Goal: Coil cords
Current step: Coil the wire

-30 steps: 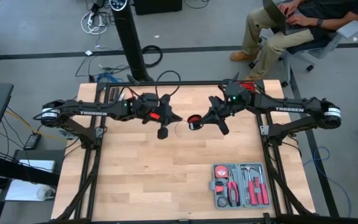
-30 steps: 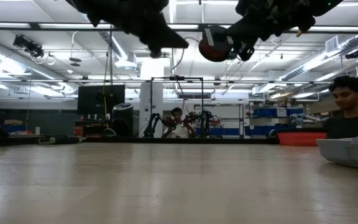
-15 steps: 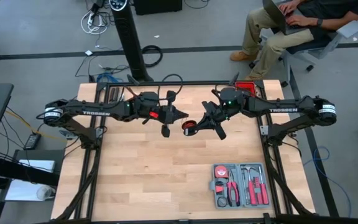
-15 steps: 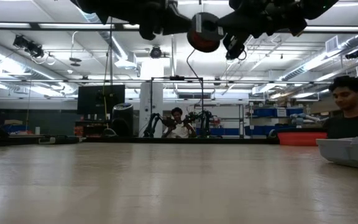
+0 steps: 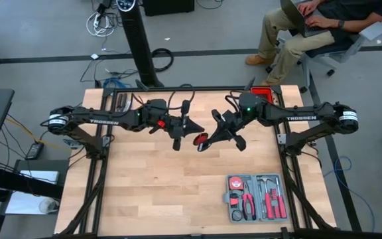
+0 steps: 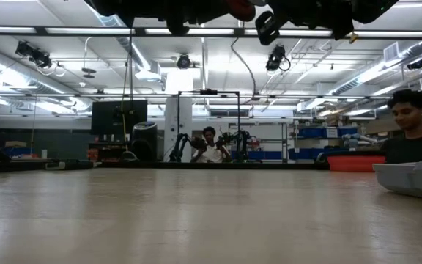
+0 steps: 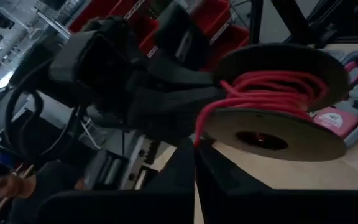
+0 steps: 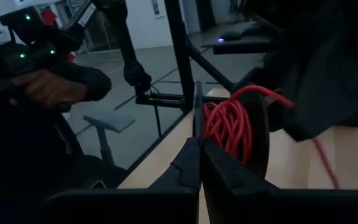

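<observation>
Winding stage, judged midway: the red cord (image 7: 272, 87) sits partly wound on a spool (image 5: 200, 139) held above the tabletop (image 5: 151, 192) at frame centre. The right gripper (image 5: 212, 136), jaws closed on the spool's flange, carries it. The left gripper (image 5: 183, 135) meets it; its jaws are shut. Next: feed cord under tension.

Evenly and brightly lit from above in the high view, with only soft, faint shadows on the desk (image 5: 178, 186). Strong glare from ceiling strip lights (image 6: 64, 31) in the low view, silhouetting the arms against them. Dim and murky in both wrist views, heavily blurred up close, with the red cord (image 7: 272, 87) fairly sharp amid soft, dark foreground shapes.
</observation>
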Robot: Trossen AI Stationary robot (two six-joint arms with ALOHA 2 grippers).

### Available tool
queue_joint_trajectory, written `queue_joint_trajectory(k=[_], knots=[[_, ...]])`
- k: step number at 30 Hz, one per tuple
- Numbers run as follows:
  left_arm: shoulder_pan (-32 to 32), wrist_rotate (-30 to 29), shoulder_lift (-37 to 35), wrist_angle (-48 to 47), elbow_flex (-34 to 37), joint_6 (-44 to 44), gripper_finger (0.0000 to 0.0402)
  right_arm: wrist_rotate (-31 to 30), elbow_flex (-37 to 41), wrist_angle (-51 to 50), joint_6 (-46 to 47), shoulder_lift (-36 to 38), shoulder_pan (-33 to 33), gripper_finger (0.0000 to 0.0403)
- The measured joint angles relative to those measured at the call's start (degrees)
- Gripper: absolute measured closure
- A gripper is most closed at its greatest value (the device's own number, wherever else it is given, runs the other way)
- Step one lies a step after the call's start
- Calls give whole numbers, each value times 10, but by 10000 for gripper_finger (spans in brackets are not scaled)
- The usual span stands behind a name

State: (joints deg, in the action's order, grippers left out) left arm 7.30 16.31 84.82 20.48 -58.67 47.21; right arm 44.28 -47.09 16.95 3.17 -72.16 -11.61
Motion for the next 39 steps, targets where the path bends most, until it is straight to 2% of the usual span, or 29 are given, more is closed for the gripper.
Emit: queue_joint_trajectory(k=[4, 10, 17, 22, 33, 39], knots=[[-2, 2, 4, -1, 0, -3, 365, 0, 0, 0, -2, 0, 0, 402], [-2, -21, 31, 38, 0, -66, 311, -5, 0, 9, -9, 1, 6, 402], [-3, -22, 57, 71, 0, -95, 303, -5, 0, 10, -18, 1, 8, 402], [-3, -59, 49, 65, 1, -106, 303, 3, 0, 0, -13, 2, 6, 402], [-3, -56, 45, -54, 1, -149, 303, 5, 0, 5, -8, 2, -9, 401], [-2, -56, 45, -203, -58, -181, 303, 8, 0, 12, -3, 2, -15, 401]])
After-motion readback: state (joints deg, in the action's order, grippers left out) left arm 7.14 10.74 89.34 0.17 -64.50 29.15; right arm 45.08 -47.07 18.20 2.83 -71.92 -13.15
